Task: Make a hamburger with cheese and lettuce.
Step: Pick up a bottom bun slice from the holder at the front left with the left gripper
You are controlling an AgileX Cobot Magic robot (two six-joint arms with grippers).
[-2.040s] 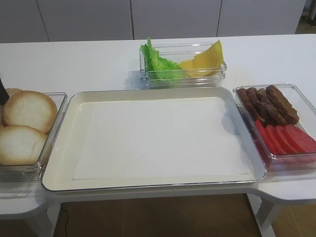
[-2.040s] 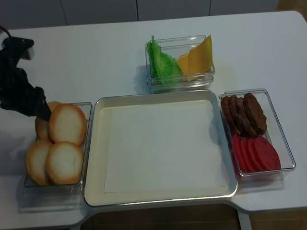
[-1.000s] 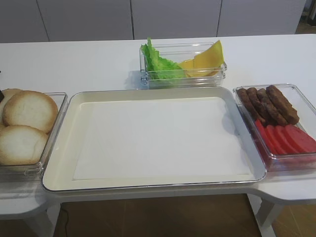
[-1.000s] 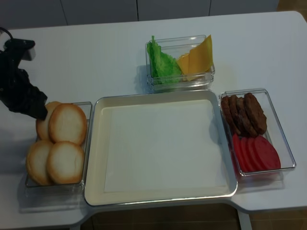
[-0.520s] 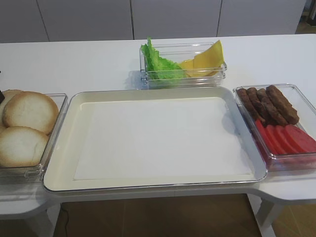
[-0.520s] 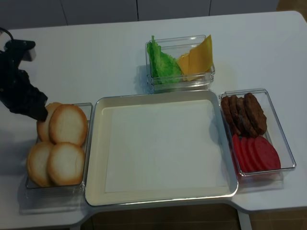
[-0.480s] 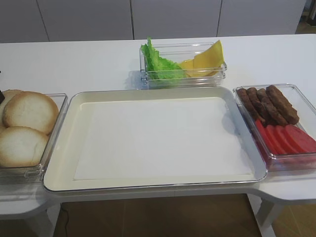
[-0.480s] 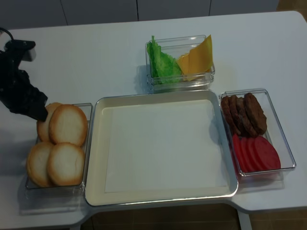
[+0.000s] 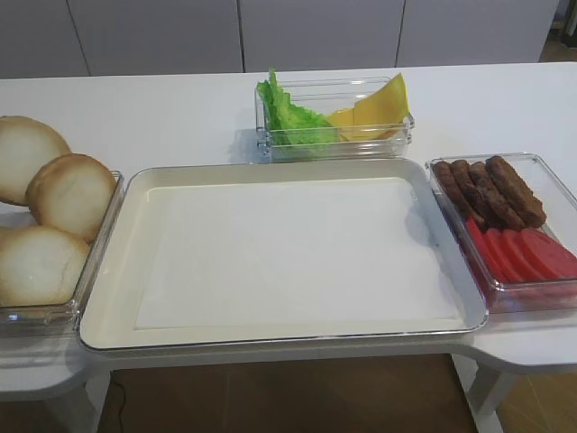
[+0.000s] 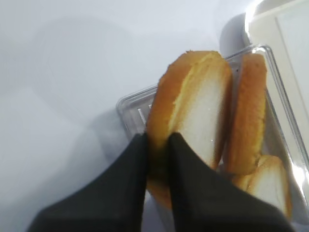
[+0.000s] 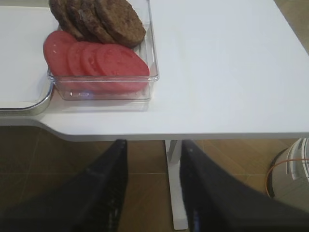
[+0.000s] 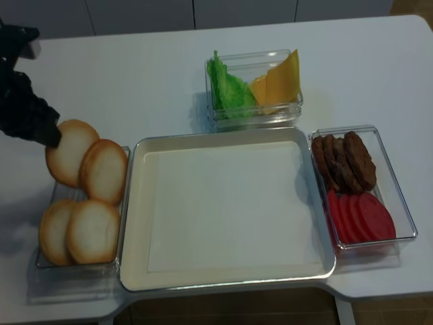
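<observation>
Pinching one bun half point(image 10: 193, 106) by its rim, left gripper point(image 10: 157, 145) holds it above the clear bin point(image 12: 40, 267), ready for the tray point(image 12: 135, 223) to its right; right gripper point(image 11: 150, 159) spread, idle.

Both high views are evenly bright and sharp; the broad white table point(image 9: 162, 117) throws soft light back with faint shadows beside the clear plastic ingredient boxes point(image 12: 254, 115). My left wrist view is soft: my two black fingers point(image 10: 128, 193) sit blurred up close, and glare washes out its top right corner. My right wrist view is slightly hazy, dim under the table edge.
</observation>
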